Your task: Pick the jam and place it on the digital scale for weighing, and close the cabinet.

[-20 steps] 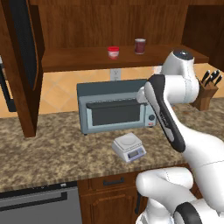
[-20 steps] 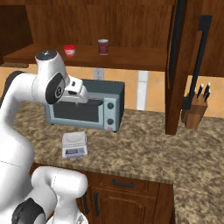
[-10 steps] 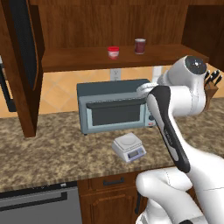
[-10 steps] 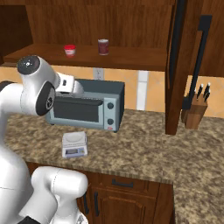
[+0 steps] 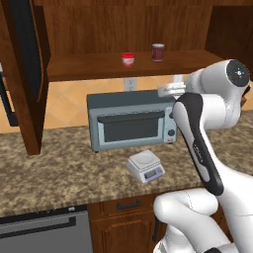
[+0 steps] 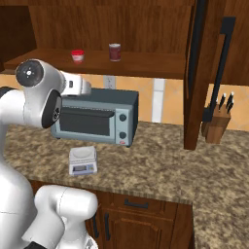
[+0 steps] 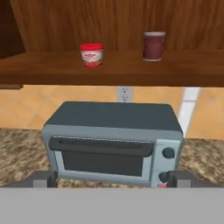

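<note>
The jam, a squat jar with a red lid, stands on the shelf inside the open cabinet. Its dark doors swing out on both sides. The digital scale lies on the counter in front of the toaster oven. My gripper hovers in front of and higher than the toaster oven's top, below and in front of the shelf. It points at the shelf. Its fingertips stand wide apart, open and empty.
A dark maroon cup stands on the shelf right of the jam. The blue-grey toaster oven sits under the shelf. A knife block stands at the counter's right.
The arm's big upper joint has swung outward and lower, away from the shelf. The hand has drawn back and tilted up in front of the toaster oven. Jam, cup and scale have not moved.
</note>
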Tool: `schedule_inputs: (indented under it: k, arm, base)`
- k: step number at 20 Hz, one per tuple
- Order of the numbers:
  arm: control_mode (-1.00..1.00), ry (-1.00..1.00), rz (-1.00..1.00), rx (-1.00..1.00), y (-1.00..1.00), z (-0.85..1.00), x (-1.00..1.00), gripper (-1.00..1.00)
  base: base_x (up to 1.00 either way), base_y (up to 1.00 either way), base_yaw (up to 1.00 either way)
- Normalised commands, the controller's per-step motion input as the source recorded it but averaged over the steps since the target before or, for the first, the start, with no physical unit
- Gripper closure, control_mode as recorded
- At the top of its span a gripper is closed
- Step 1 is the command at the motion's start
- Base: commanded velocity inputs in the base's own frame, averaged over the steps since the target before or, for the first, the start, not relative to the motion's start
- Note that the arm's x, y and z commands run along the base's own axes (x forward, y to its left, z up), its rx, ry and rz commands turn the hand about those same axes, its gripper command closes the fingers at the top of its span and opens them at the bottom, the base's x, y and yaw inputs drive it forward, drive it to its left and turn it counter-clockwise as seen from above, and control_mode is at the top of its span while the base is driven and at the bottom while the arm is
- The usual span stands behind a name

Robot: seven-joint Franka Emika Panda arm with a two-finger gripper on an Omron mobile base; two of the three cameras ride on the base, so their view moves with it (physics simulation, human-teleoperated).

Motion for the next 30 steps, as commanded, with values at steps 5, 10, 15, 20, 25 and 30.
schedule_inputs:
  k: [5,10,15,20,25,30]
  arm:
    - [-1.0,-0.06,0.01,0.0,0.07,0.6,0.19,-1.0]
    - [-1.0,-0.01,0.02,-0.01,0.19,0.64,0.22,-1.0]
    - [-1.0,0.03,0.0,-0.03,0.07,0.21,0.44,-1.0]
    - [-1.0,0.01,0.0,-0.03,0.25,0.0,0.69,-1.0]
    - [-1.0,0.01,0.0,0.0,0.23,-0.18,0.61,-1.0]
    - [-1.0,0.02,0.0,0.0,0.27,-0.12,0.64,-1.0]
  base:
    - [0.0,0.0,0.0]
    - [0.0,0.0,0.0]
    - [0.0,0.0,0.0]
    - [0.0,0.0,0.0]
    - [0.0,0.0,0.0]
    - [0.0,0.0,0.0]
